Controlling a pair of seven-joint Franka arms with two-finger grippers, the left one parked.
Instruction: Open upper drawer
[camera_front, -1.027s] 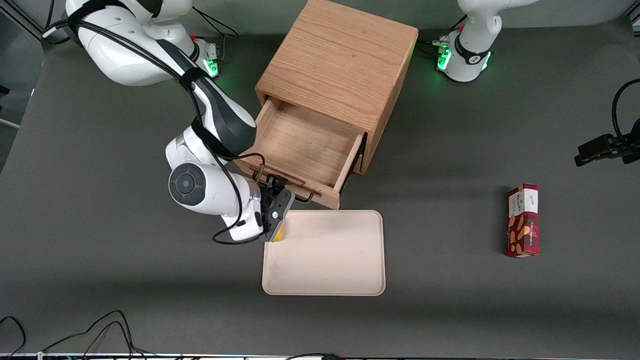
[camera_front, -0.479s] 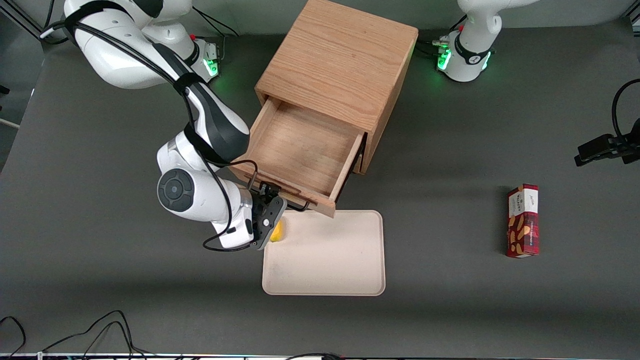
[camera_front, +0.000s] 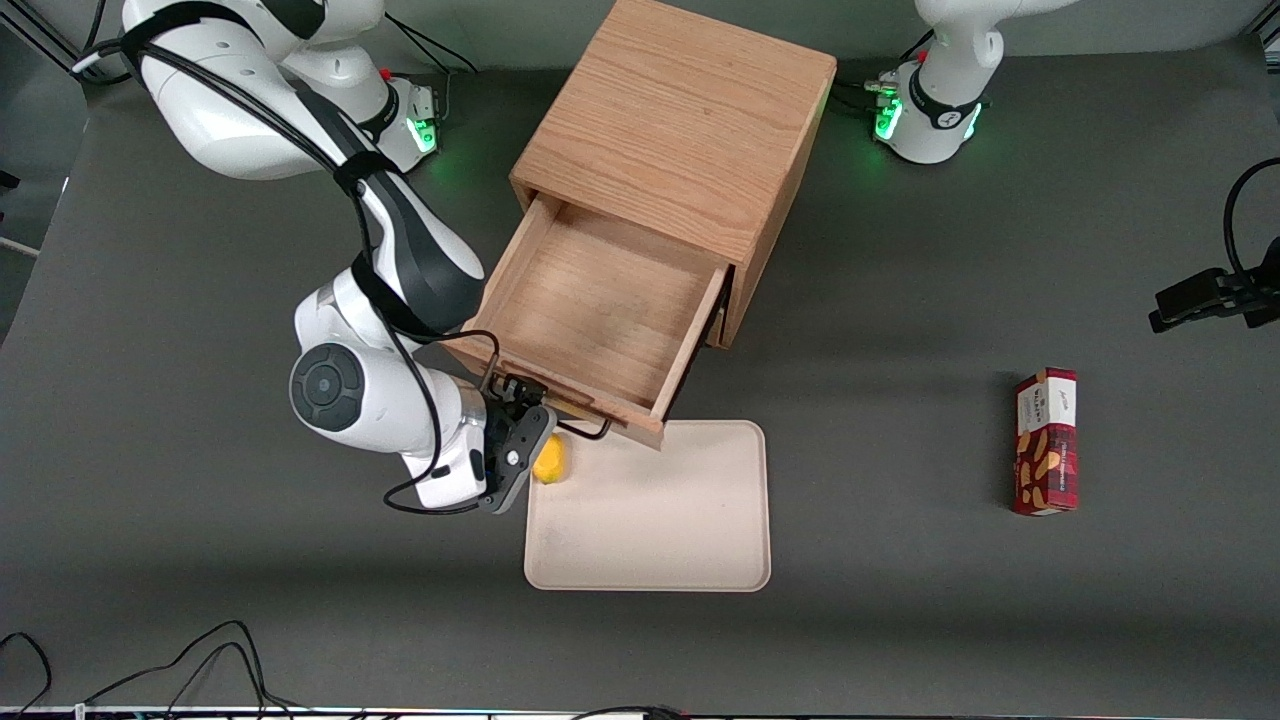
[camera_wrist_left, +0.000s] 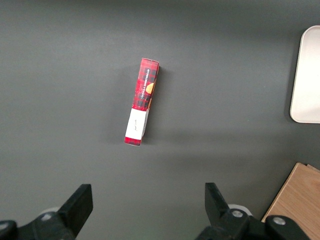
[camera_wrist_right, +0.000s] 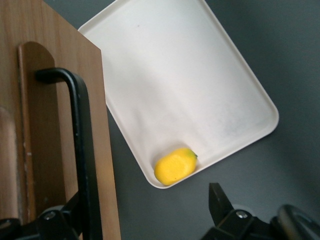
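The oak cabinet (camera_front: 680, 120) stands mid-table with its upper drawer (camera_front: 600, 300) pulled well out, its square tray body bare inside. The light wood drawer front (camera_wrist_right: 55, 125) overhangs the beige tray's edge. Its thin black wire handle (camera_front: 585, 433) (camera_wrist_right: 82, 150) runs along that front. My right gripper (camera_front: 522, 405) (camera_wrist_right: 142, 220) is at the handle's end toward the working arm, open. The handle bar lies between the fingers, close against one finger (camera_wrist_right: 67, 220), while the other finger (camera_wrist_right: 217, 200) stands far off it.
A beige tray (camera_front: 650, 520) (camera_wrist_right: 175, 75) lies on the table in front of the drawer, with a yellow lemon-like fruit (camera_front: 549, 460) (camera_wrist_right: 174, 166) in its corner beside my gripper. A red snack box (camera_front: 1046, 440) (camera_wrist_left: 142, 100) lies toward the parked arm's end.
The upper drawer has slid farther out toward the front camera, and my gripper has moved with its handle. The yellow fruit now shows more fully beside the gripper.
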